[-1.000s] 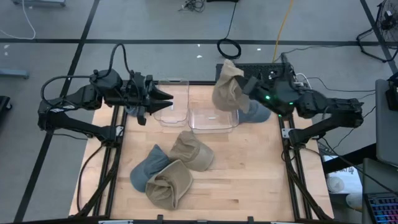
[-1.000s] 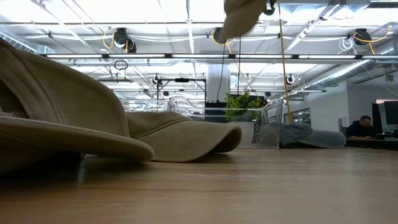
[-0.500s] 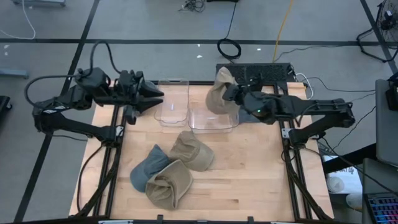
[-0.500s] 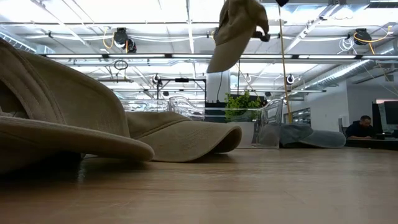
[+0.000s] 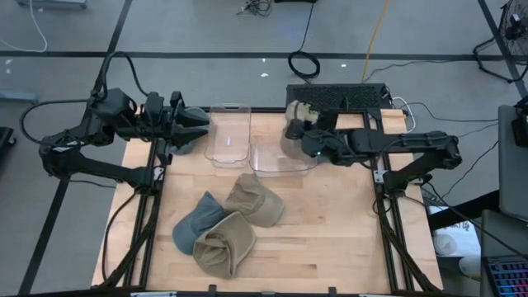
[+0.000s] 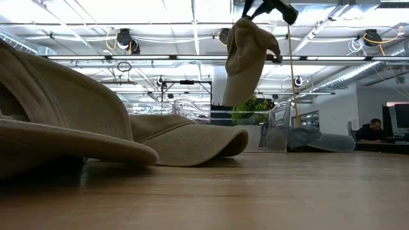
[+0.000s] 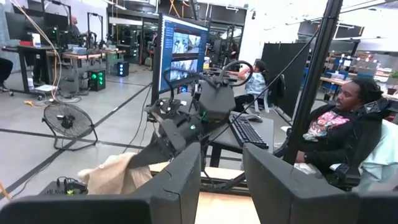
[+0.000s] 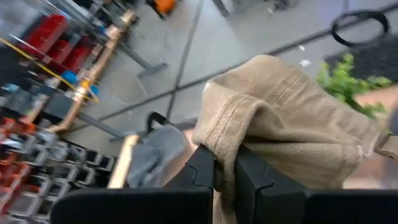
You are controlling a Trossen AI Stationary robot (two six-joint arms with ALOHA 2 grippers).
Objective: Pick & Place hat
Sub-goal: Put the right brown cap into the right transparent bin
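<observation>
Right hand (image 5: 299, 132) is clenched on a tan hat (image 6: 246, 61), which is hung lengthwise straight above the clear bin (image 5: 280, 157). Left hand (image 5: 194, 124), released, is parked well apart.

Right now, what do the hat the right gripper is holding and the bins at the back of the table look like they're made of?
The tan hat held by the right gripper looks like soft woven cotton, maybe twill or fine corduroy: ribbed weave, stitched seams, limp folds, matte. The two bins look like clear rigid plastic, glossy: the wooden table shows through their walls.
</observation>
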